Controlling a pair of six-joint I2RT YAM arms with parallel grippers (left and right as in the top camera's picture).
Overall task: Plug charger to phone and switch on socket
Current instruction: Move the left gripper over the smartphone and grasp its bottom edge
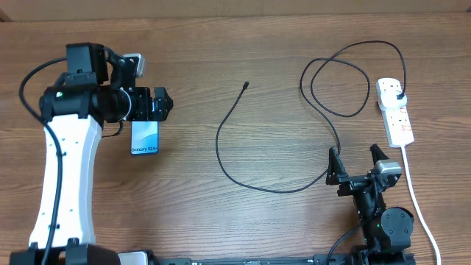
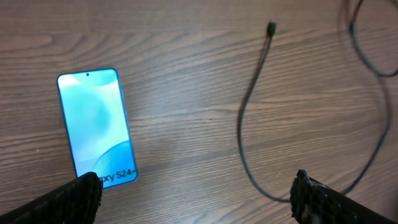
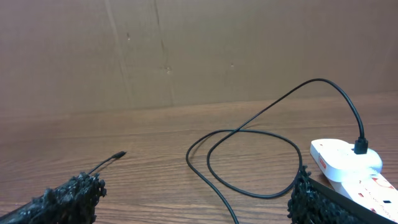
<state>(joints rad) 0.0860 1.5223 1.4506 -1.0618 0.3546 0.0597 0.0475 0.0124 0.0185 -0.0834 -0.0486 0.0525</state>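
Jaws on both arms stand wide, holding nothing. We see the left gripper [image 2: 196,198] by the phone [image 1: 145,138] at nine o'clock. The charger [image 1: 218,147] loops through centre, plugged into the socket [image 1: 394,110] at three o'clock; the right gripper [image 1: 357,158] sits at five.

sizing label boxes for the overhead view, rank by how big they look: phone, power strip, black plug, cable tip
1. power strip
2. phone, only partly in view, so its rank is unsure
3. black plug
4. cable tip
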